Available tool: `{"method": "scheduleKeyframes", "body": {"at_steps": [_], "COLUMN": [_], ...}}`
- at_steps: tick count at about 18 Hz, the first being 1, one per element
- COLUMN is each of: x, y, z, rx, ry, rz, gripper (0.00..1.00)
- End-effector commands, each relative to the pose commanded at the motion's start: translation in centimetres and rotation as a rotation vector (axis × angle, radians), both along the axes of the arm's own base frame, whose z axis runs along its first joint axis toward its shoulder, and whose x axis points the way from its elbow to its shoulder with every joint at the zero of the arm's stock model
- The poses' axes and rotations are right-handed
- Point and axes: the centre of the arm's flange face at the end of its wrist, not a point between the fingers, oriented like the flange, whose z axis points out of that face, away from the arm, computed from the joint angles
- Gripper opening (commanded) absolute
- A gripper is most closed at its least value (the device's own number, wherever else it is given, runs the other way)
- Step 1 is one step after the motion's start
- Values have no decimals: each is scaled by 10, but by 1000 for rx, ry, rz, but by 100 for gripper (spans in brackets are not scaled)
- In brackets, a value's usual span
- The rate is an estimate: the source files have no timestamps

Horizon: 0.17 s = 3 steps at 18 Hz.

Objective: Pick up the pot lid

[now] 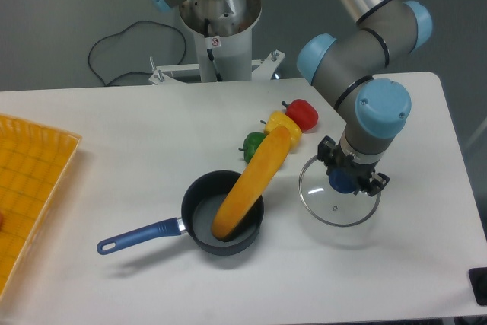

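Pot lid (pixel 335 211), clear with a blue knob (pixel 342 181), at the right of the view, apart from the black pan (pixel 199 207). The gripper (pixel 353 176) grasps it by the knob. A long orange object (pixel 255 180) slants out of the pan, near a green pepper (pixel 249 145), a yellow pepper (pixel 283 123) and a red pepper (pixel 301 114).

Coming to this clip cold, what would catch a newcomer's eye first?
Probably the long orange object slanting up out of the black pan, left of center. Next, the gripper at right, closed on the blue knob of the clear lid. The yellow bin at the left edge stands out too.
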Motion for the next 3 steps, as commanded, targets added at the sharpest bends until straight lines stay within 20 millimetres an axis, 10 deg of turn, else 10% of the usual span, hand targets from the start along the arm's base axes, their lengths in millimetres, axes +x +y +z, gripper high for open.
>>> {"method": "scheduleKeyframes", "body": {"at_steps": [3], "x": [-2], "y": [-3], "z": [3], "rx": [3], "ry": [3], "rz": [5], "gripper": [52]}}
